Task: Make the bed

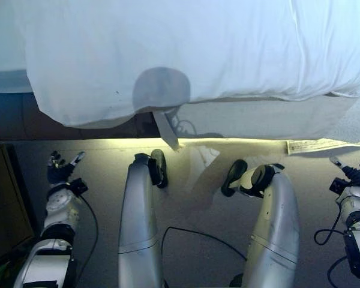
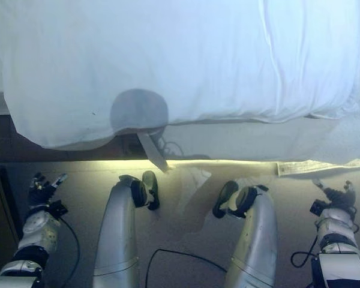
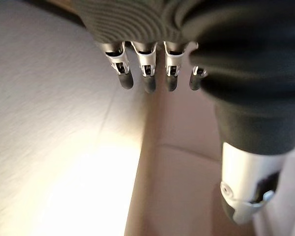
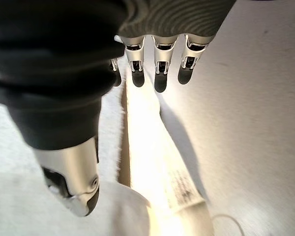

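A white duvet (image 1: pixel 186 48) covers the bed and hangs over its near edge, drooping lowest at the left (image 1: pixel 78 108). Below it the dark brown bed base (image 1: pixel 258 117) is partly bare. My left hand (image 1: pixel 60 171) hangs low at the left, above the floor and well short of the bed. Its fingers (image 3: pixel 146 73) are straight and hold nothing. My right hand (image 1: pixel 354 177) hangs low at the far right, also apart from the bed. Its fingers (image 4: pixel 160 71) are straight and empty.
A grey strap (image 1: pixel 166 129) dangles from under the duvet to the floor. A glowing strip of light (image 1: pixel 108 142) runs along the foot of the bed. A white printed tag (image 1: pixel 324 145) lies on the floor at the right. Dark furniture (image 1: pixel 6 198) stands at the left.
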Robot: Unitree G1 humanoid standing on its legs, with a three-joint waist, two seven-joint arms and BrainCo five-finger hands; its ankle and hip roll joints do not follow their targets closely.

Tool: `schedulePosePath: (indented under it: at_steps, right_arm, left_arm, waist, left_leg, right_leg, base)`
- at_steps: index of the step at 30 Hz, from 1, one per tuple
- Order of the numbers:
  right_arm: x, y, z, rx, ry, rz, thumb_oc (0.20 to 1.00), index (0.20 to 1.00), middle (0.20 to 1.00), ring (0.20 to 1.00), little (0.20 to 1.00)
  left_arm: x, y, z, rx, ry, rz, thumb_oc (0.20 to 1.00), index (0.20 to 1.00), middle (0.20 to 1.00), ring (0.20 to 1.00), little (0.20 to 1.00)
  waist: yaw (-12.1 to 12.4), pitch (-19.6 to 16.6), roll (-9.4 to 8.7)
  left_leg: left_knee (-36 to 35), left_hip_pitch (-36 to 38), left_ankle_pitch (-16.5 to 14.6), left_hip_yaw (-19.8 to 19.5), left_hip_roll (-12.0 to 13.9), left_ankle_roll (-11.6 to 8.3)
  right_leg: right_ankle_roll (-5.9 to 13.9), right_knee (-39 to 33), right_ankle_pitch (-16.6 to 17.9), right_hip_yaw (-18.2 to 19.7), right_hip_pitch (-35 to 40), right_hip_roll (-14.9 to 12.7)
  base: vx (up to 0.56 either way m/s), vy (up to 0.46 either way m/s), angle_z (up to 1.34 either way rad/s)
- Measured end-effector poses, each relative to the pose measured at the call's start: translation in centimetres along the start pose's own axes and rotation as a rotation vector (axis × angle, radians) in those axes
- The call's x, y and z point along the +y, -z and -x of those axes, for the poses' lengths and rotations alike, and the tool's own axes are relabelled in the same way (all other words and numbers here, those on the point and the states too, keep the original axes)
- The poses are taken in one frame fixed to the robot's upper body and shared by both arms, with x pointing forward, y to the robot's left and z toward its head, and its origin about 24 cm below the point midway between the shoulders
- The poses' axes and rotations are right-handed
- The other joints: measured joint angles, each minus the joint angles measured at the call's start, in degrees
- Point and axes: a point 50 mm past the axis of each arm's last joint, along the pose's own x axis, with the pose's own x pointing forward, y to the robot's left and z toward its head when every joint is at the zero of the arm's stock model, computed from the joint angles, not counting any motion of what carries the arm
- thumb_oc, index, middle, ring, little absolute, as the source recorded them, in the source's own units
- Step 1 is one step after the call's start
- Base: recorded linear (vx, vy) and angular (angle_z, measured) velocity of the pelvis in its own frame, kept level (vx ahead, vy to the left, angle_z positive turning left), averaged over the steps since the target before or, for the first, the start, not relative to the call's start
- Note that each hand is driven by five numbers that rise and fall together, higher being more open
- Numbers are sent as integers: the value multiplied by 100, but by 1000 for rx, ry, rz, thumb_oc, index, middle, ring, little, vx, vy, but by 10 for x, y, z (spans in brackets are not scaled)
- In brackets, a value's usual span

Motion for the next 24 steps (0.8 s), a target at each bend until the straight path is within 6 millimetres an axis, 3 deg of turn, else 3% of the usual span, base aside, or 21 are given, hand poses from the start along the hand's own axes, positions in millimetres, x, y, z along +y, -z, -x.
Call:
schedulePosePath:
  at_steps: [2,4,6,7,11,13,17,18,19,21,24]
  right_arm:
    - [15,8,5,10,-47,9,1000,1000,1000,1000,1000]
    - [50,30,22,35,-179,75,1000,1000,1000,1000,1000]
    - [79,50,41,40,-321,170,1000,1000,1000,1000,1000]
    - [88,57,49,37,-372,193,1000,1000,1000,1000,1000]
    - [97,94,75,88,-488,275,1000,1000,1000,1000,1000]
    - [86,123,87,163,-510,334,1000,1000,1000,1000,1000]
    - [42,192,124,388,-516,464,1000,1000,1000,1000,1000]
    - [30,205,133,438,-511,494,1000,1000,1000,1000,1000]
    - [3,228,150,527,-500,566,1000,1000,1000,1000,1000]
    - [-15,241,163,592,-514,638,1000,1000,1000,1000,1000]
    - [-24,249,170,632,-528,677,1000,1000,1000,1000,1000]
  left_arm:
    - [-5,7,5,10,18,-41,1000,1000,1000,1000,1000]
    - [-25,31,19,55,92,-130,1000,1000,1000,1000,1000]
    - [-33,52,31,105,153,-210,1000,1000,1000,1000,1000]
    - [-34,64,38,148,172,-218,1000,1000,1000,1000,1000]
    - [-16,105,64,306,189,-246,1000,1000,1000,1000,1000]
    - [-7,125,80,380,204,-286,1000,1000,1000,1000,1000]
    - [24,161,120,529,262,-453,1000,1000,1000,1000,1000]
    - [32,168,129,565,266,-483,1000,1000,1000,1000,1000]
    - [49,179,147,625,289,-554,1000,1000,1000,1000,1000]
    - [59,185,158,659,330,-619,1000,1000,1000,1000,1000]
    - [67,190,170,694,375,-684,1000,1000,1000,1000,1000]
  waist:
    - [4,1,-3]
    - [40,2,-5]
    - [9,-28,-31]
    - [6,-19,-38]
    - [-6,-53,-150]
    - [-7,-135,-175]
    - [-14,-870,-234]
    - [-9,-1126,-252]
    - [-5,-1889,-265]
    - [-7,-2209,-251]
    - [-5,-2506,-197]
  left_leg:
    - [-149,177,30,33,34,28]
    - [-809,810,185,107,71,45]
    - [-1515,1450,347,156,50,54]
    - [-1928,1888,500,181,56,-84]
    - [-3233,3602,777,344,110,-283]
    - [-4040,4710,931,428,99,-338]
    - [-6018,6921,1486,650,38,-441]
    - [-6332,7193,1571,715,17,-430]
    - [-6794,7478,1648,792,-35,-485]
    - [-7277,7975,1768,892,-83,-464]
    - [-7687,8402,1865,971,-120,-448]
  right_leg:
    - [3,-118,6,-28,161,3]
    - [32,-716,111,-219,800,33]
    - [36,-1397,274,-500,1501,167]
    - [68,-1772,349,-631,1950,234]
    - [192,-3041,666,-993,3668,571]
    - [286,-3829,810,-1183,4809,709]
    - [497,-5762,1368,-1625,6987,1080]
    - [544,-6073,1459,-1678,7232,1160]
    - [618,-6553,1562,-1767,7481,1234]
    - [706,-7116,1771,-1817,7962,1389]
    - [781,-7883,2111,-1824,8489,1551]
  base:
    - [-111,-62,1]
    - [-104,-85,1]
    - [-22,-72,0]
    - [11,-60,4]
    - [136,-43,-4]
    - [284,-34,4]
    - [215,-11,3]
    - [75,35,5]
    - [90,23,0]
    - [54,10,-8]
    - [-19,10,-12]
